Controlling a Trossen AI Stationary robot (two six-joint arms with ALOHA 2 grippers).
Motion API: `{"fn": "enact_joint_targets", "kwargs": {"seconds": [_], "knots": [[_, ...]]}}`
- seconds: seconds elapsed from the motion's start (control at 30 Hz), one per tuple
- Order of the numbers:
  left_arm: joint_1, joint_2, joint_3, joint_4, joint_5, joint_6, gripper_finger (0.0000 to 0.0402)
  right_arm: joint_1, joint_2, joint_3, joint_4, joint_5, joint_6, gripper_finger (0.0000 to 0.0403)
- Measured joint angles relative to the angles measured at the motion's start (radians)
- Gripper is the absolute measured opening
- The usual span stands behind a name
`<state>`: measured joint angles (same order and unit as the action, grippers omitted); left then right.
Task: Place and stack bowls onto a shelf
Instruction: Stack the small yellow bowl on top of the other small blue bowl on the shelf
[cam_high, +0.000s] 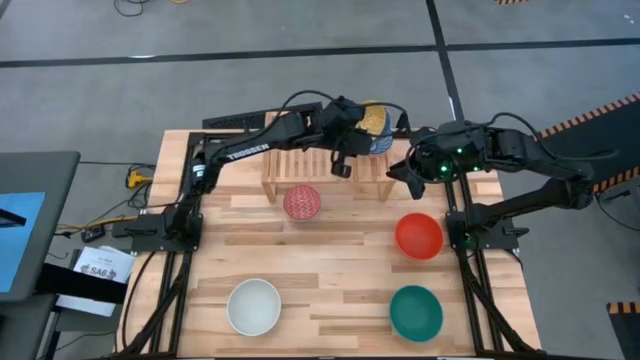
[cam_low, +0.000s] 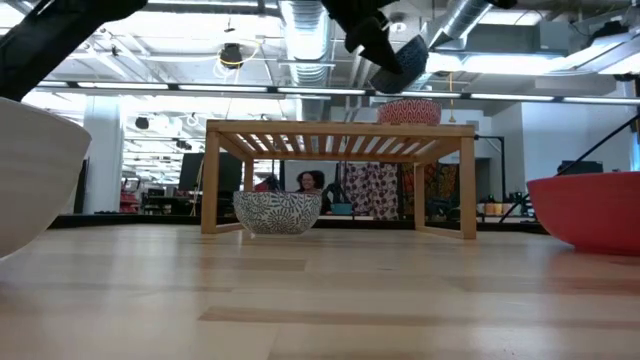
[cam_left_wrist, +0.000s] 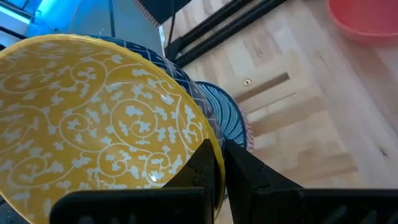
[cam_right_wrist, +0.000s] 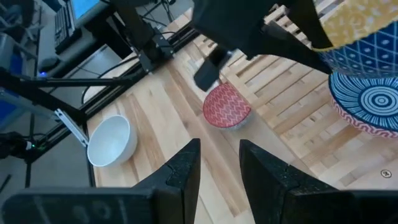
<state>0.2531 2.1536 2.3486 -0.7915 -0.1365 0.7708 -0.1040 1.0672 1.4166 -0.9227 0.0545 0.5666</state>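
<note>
Left gripper jaws pinch the yellow bowl rim — right gripper jaws part-open, empty.

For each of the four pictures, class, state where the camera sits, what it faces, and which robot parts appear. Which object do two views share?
High: overhead, facing down on table; both arms.
Low: tabletop level, facing shelf; an arm overhead.
Left wrist: on left arm, facing yellow bowl; left end effector shut on its rim.
Right wrist: on right arm, facing table; right end effector, left arm.
Shared: white bowl.
</note>
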Motion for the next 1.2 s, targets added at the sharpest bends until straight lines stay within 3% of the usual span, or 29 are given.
{"fn": "enact_joint_targets", "kwargs": {"seconds": [0.2,0.9,1.2], "knots": [[0.006,0.016,-0.002,-0.063,0.025,0.021,0.0001,0.0,-0.001,0.0,0.002,0.0,0.01,0.0136],[0.022,0.043,-0.002,-0.043,0.037,0.038,0.0014,0.0,0.001,0.0,0.028,0.0,0.011,0.0136],[0.033,0.043,-0.002,-0.046,0.051,0.019,0.0059,0.0,0.001,0.0,0.027,0.0,0.01,0.0136]]}}
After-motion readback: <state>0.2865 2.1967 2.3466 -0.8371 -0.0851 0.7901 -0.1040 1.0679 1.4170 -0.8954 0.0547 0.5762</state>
